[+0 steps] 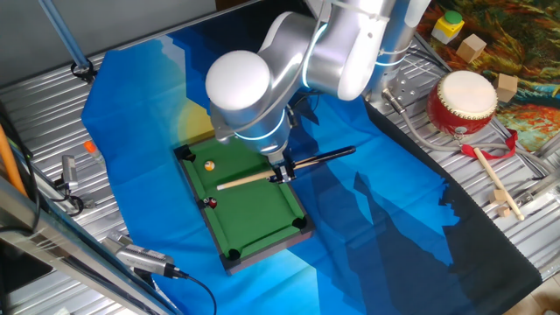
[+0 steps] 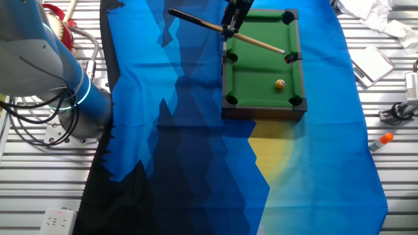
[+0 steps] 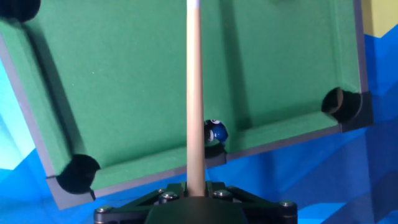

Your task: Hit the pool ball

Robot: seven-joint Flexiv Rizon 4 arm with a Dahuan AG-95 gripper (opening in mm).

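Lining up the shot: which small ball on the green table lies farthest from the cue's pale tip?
The blue ball beside the middle side pocket, close to the claw; the orange-yellow ball sits near the tip.

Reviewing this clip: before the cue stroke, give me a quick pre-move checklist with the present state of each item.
1. Cue stick held in gripper: ok, clamped mid-shaft.
2. Pool ball on the felt, unobstructed: ok.
3. Cue tip aimed at pool ball: not ok; in one fixed view the tip lies beside it, pointing past.
4. Blue ball clear of the shaft: not ok; it sits right beside the shaft.
5. Mini pool table flat on the blue cloth: ok.
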